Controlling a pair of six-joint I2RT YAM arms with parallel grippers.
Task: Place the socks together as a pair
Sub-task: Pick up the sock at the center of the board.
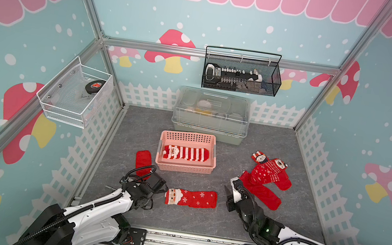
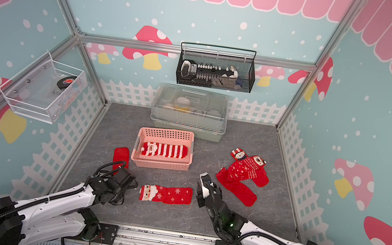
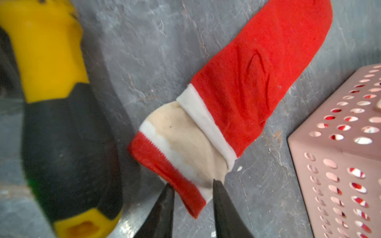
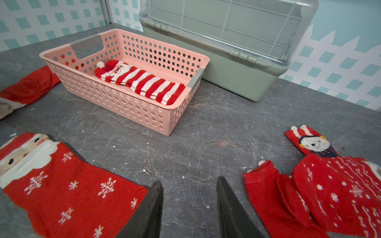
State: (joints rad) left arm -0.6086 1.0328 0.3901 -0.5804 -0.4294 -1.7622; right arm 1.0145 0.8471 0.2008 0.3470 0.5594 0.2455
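A red sock [image 3: 247,82] lies plain side up on the grey floor, left of the pink basket [image 1: 183,170], and both top views show it [image 2: 121,155]. My left gripper [image 3: 192,183] is open, its fingers straddling the corner of that sock's red, white and beige cuff. A Santa sock with snowflakes [image 1: 191,198] lies flat between the arms. A striped Santa sock [image 1: 186,152] rests inside the basket. At the right, several red socks [image 1: 270,175] lie heaped. My right gripper [image 4: 189,183] hangs open over bare floor between the snowflake sock [image 4: 68,191] and the heap [image 4: 340,185].
A green box with a clear lid [image 1: 208,130] stands behind the basket. A white wire basket [image 1: 75,94] and a black mesh basket [image 1: 242,72] hang on the walls. A yellow and black handle-like thing [image 3: 51,103] fills one side of the left wrist view.
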